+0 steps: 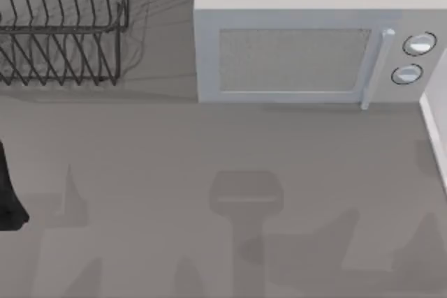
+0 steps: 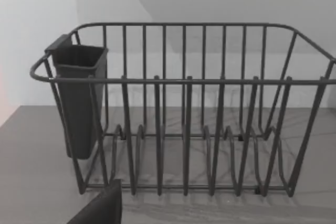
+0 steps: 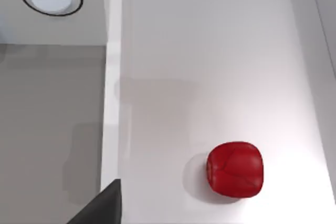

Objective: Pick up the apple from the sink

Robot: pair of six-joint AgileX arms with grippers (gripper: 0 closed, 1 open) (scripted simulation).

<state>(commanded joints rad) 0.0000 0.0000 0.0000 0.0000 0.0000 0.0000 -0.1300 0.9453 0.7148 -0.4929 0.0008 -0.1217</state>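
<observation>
The apple [image 3: 234, 169] lies untouched on the white sink [image 3: 210, 51] floor, low and right of centre in the right wrist view, so the whole pickup remains, and neither gripper's finger state can be told here.

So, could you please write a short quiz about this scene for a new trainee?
1. True or false: the apple lies inside the white sink.
2. What stands to the left of the microwave in the top view? A) dish rack B) kettle C) plate
3. Fill in: the dark cup on the dish rack hangs at one ____ of it.

Key: 1 true; 2 A; 3 end.
</observation>
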